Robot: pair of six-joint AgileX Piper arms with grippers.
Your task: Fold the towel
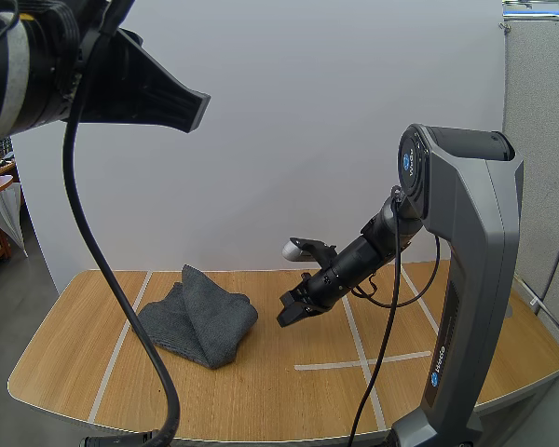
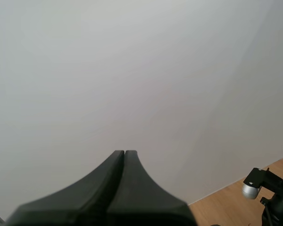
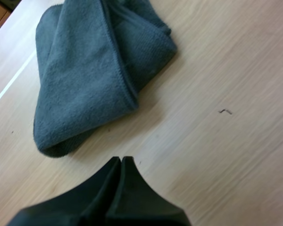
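Right now the dark grey towel point(image 1: 197, 321) lies bunched and roughly doubled over on the wooden table point(image 1: 289, 391), just ahead of the right claw point(image 1: 287, 317) and a bit to its left, not touching it. Right claw: closed into one wedge, empty, low over the tabletop w/ tips aimed at the towel. Left claw point(image 2: 125, 153): also closed on nothing, raised high, well apart from the cloth. Towel looks like soft terry or microfibre, i.e. light, limp, no stiffness, so it'll prob. drape and drag rather than hold shape, and layers may slide over each other. Best hold, imo: a hemmed edge or corner on the side nearest the right claw, pinching one layer only. Grabbing the thick fold would likely lift the whole bundle. Claw must open first.
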